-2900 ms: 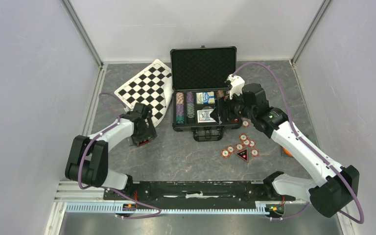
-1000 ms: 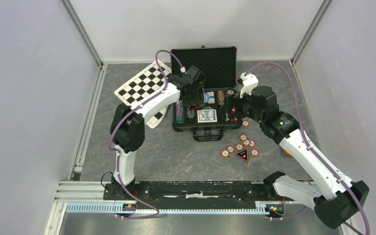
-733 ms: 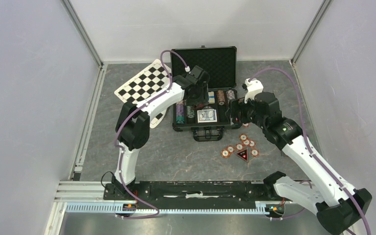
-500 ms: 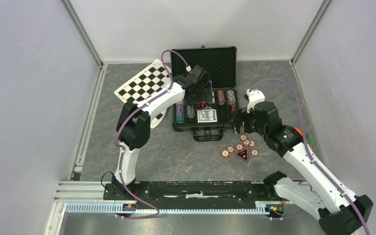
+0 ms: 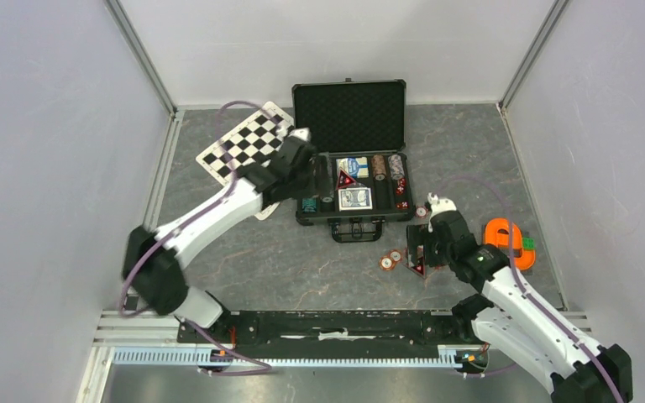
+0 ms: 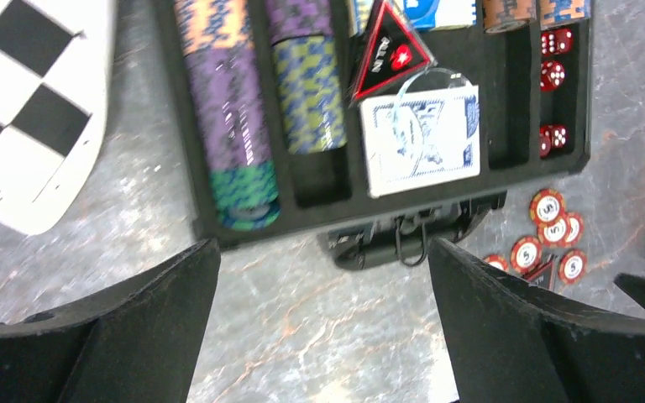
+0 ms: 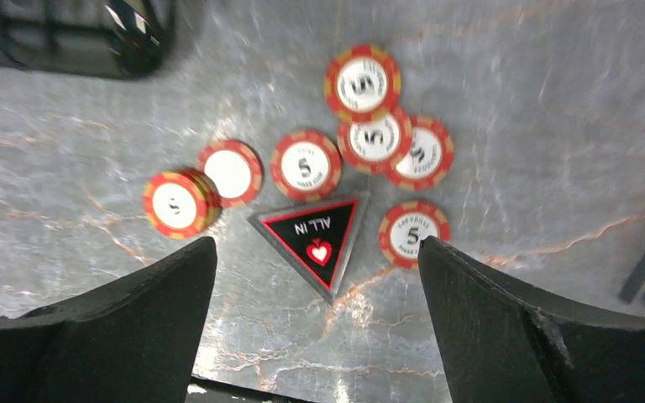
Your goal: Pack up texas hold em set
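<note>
The black case (image 5: 348, 117) lies open, its tray (image 6: 176, 126) holding rows of striped chips (image 6: 222, 101), a card deck (image 6: 422, 143), red dice (image 6: 554, 42) and a triangular "ALL IN" button (image 6: 386, 50) leaning on the deck. My left gripper (image 5: 304, 175) (image 6: 321, 252) hovers open and empty over the tray's front left. Several red loose chips (image 7: 306, 165) (image 5: 395, 257) and a second triangular button (image 7: 315, 239) lie on the table in front of the case. Above them my right gripper (image 5: 420, 252) (image 7: 317, 248) stands open, holding nothing.
A black-and-white checkered board (image 5: 248, 143) lies left of the case. An orange tape-like object (image 5: 508, 243) sits right of the loose chips. The case handle (image 6: 411, 239) juts toward me. Grey walls close in the table on three sides.
My left gripper opened, left the triangular button in the tray and drew back to the left. My right arm swung from the case's right side down over the loose chips.
</note>
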{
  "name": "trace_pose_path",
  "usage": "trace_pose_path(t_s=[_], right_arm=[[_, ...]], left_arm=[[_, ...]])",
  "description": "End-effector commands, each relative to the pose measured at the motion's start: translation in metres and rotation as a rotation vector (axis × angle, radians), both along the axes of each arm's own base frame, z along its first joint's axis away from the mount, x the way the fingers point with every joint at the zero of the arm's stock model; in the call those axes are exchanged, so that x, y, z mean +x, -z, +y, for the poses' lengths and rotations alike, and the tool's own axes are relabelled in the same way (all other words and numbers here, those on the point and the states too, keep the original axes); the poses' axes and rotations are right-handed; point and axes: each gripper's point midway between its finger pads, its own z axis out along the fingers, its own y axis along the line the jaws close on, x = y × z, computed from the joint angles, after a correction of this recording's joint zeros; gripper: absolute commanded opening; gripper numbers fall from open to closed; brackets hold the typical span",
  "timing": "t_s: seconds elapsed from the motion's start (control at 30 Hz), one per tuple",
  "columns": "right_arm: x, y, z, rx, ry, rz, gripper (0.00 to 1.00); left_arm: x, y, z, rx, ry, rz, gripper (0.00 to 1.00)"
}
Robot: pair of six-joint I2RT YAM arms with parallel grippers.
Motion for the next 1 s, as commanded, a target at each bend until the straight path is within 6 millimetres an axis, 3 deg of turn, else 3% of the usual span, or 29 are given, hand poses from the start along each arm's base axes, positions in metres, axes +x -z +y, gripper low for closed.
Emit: trace_pose_path(t_s=[0.0,0.2,0.47,0.7,0.87,0.97], right_arm=[[0.002,0.022,0.003,0.061,0.103,0.023,0.95],[-0.007,0.044,0.000,0.024,0.157,0.091,0.96],[-0.007,0.041,0.012,-0.004,0.246,0.064,0.91],[-0.009,0.052,0.017,-0.068,0.261,0.091,0.91],[-0.009,0.055,0.006,-0.099,0.300,0.079,0.89],[-0.010,0.062,0.015,-0.043,0.269,0.104,0.88]], left_arm=[[-0.019,-0.017,0.027,-0.094,-0.062,-0.160,1.00],[-0.048,0.000,0.057,-0.161,-0.105,-0.241,1.00],[-0.052,0.001,0.098,-0.159,-0.235,-0.406,1.00],[-0.056,0.001,0.135,-0.117,-0.329,-0.543,1.00],[-0.059,-0.005,0.144,-0.135,-0.346,-0.600,1.00],[-0.059,-0.007,0.144,-0.134,-0.345,-0.606,1.00]])
